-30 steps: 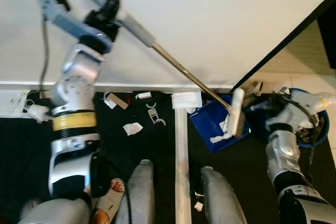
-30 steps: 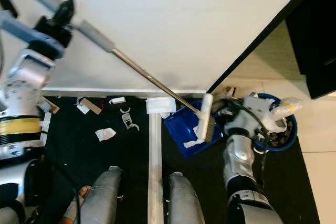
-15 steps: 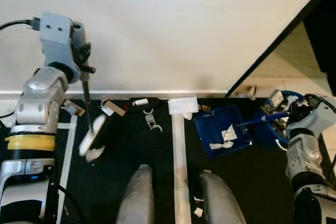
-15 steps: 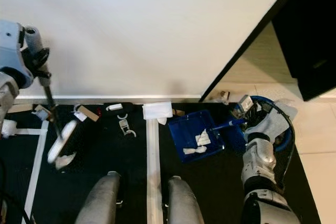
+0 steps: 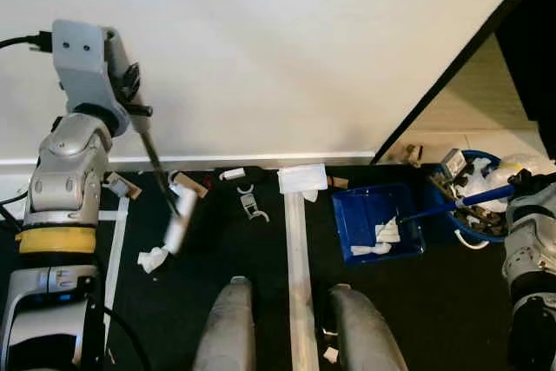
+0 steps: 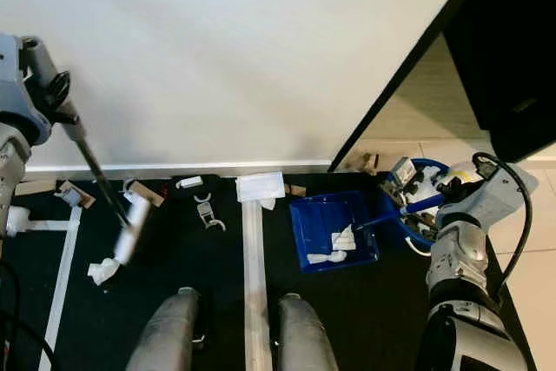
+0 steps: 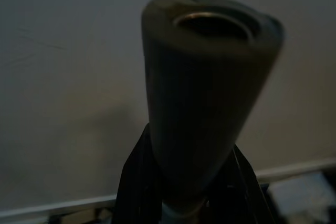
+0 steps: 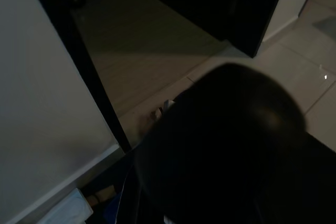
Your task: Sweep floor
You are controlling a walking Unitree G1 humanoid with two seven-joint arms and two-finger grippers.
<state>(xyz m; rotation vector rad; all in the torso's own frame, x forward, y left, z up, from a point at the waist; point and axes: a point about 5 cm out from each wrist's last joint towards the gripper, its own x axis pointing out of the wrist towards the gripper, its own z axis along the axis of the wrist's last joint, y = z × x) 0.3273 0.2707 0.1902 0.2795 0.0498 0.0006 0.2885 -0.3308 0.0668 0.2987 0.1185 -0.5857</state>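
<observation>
The left gripper is clamping the grey handle of a broom, high on the left by the white wall. Its thin metal shaft is slanting down and rightward to a pale brush head on the black mat. A crumpled white paper scrap is lying just near-left of the head. The blue plastic dustpan, already holding paper, is sitting well to the right; the right gripper is gripping its blue handle.
</observation>
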